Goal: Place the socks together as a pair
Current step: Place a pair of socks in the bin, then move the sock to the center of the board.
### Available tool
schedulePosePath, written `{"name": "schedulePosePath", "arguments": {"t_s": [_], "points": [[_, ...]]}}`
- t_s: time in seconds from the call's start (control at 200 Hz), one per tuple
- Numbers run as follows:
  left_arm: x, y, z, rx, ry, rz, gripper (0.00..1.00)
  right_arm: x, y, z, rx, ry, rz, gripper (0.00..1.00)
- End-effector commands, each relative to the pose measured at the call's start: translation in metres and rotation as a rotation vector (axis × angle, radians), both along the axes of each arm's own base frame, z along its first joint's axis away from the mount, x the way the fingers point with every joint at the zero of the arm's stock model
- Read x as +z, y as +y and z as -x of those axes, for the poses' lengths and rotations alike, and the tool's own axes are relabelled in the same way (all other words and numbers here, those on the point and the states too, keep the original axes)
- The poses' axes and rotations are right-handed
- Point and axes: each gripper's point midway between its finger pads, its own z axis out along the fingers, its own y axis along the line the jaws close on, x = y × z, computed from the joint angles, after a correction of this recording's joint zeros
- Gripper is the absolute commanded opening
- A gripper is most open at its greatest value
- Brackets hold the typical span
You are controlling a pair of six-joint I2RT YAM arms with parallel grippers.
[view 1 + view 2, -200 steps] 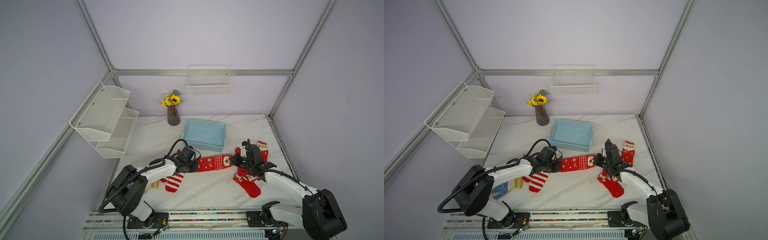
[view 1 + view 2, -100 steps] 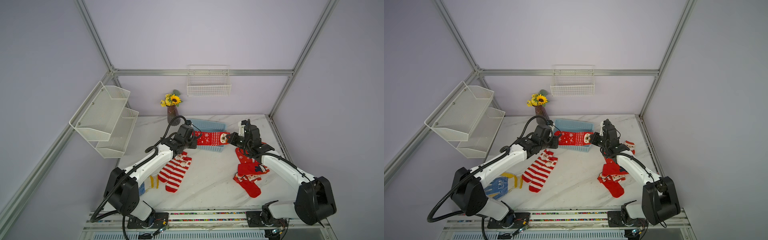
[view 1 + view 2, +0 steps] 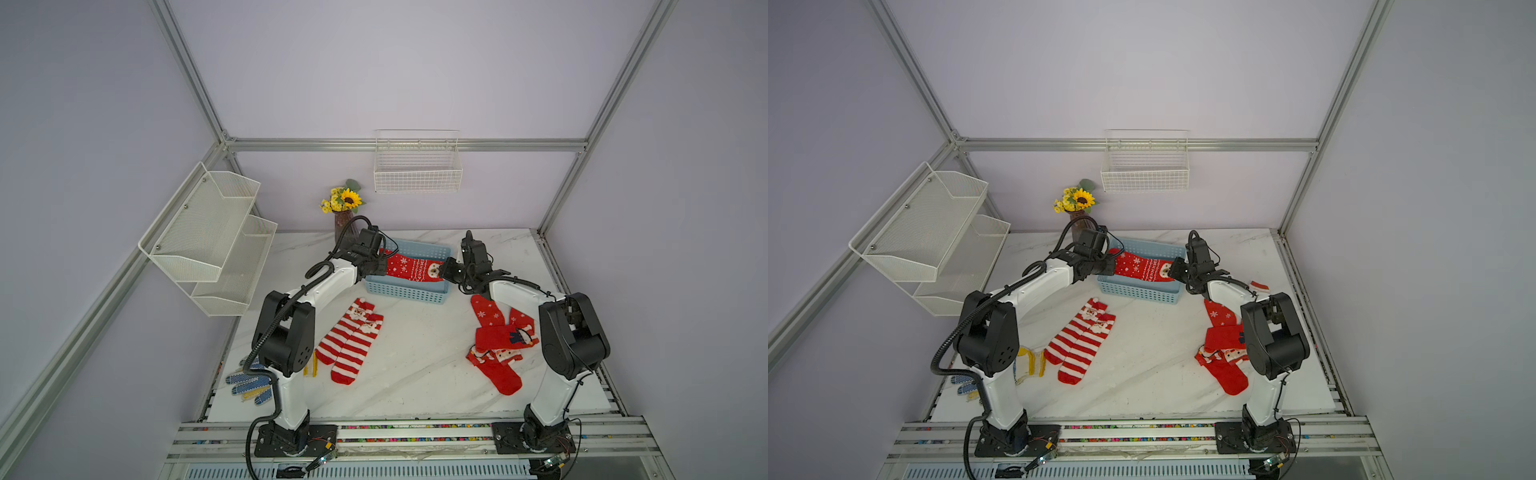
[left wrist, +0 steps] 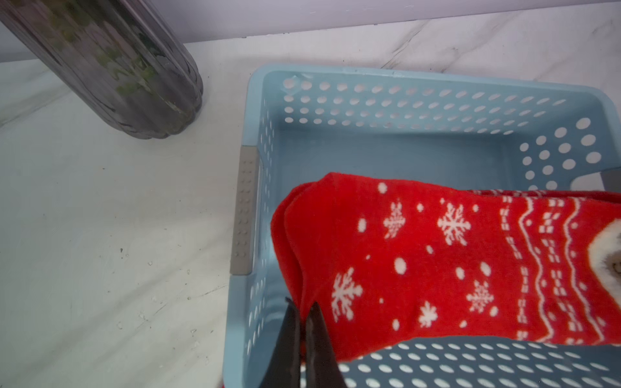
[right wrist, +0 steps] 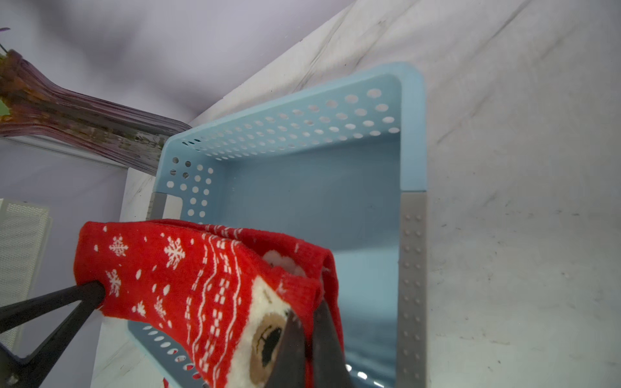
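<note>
Red knit with white snowflakes: 2 snowflake socks (image 3: pixel 411 268), laid one on the other, hang stretched between my 2 hands above the blue basket (image 3: pixel 405 296).

Left hand (image 4: pixel 304 314): pinched fully closed on the toe end. In the left wrist view both toe edges show, slightly offset.

Right hand (image 5: pixel 307 324): clamped just as tight on the cuff end, its fingers biting the cloth right beside a cream bear face with a dark nose.

Held socks: they run level across the basket's width, closer to its front wall than its back wall. White zigzag and dash bands sit between the snowflakes and the bear. I cannot tell whether the cloth touches the rim.

Rest of the tabletop (image 3: pixel 415 374):
- 2 striped socks (image 3: pixel 349 340) lie flat, side by side and touching, with their Santa cuffs together, in front of the basket toward my left arm.
- Patterned red socks (image 3: pixel 496 345) sit in an overlapping heap by my right arm. I cannot make out the count.
- A blue-dotted glove (image 3: pixel 249 382) lies at the front edge, by the left arm's base.
- A dark vase (image 3: pixel 343 226) stands just beside the basket's far left corner.
</note>
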Motion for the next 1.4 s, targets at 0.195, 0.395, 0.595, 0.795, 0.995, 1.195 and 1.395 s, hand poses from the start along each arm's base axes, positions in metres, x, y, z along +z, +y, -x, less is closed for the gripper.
{"name": "schedulePosePath", "arguments": {"t_s": [0.195,0.395,0.595,0.795,0.995,1.195,1.395], "points": [[0.041,0.001,-0.03,-0.008,-0.105,-0.004,1.0,0.031,-0.003,-0.014,-0.035,-0.094,0.028,0.74],[0.094,0.014,-0.006,0.011,-0.186,0.031,1.0,0.075,-0.008,0.006,-0.015,-0.145,0.044,0.75],[0.082,0.007,0.046,-0.02,-0.092,0.19,0.96,0.107,0.007,0.06,0.071,-0.181,0.03,0.72],[0.052,0.017,0.103,0.028,0.037,0.295,0.95,0.11,0.036,0.123,0.098,-0.135,-0.03,0.72],[-0.001,0.039,0.151,0.16,0.163,0.333,0.96,0.054,0.096,0.167,0.193,0.038,-0.065,0.71],[-0.041,0.045,0.184,0.212,0.282,0.36,0.94,0.028,0.152,0.186,0.218,0.059,-0.072,0.66],[-0.055,0.077,0.197,0.361,0.235,0.306,0.96,-0.019,0.186,0.183,0.148,0.163,-0.058,0.57]]}}
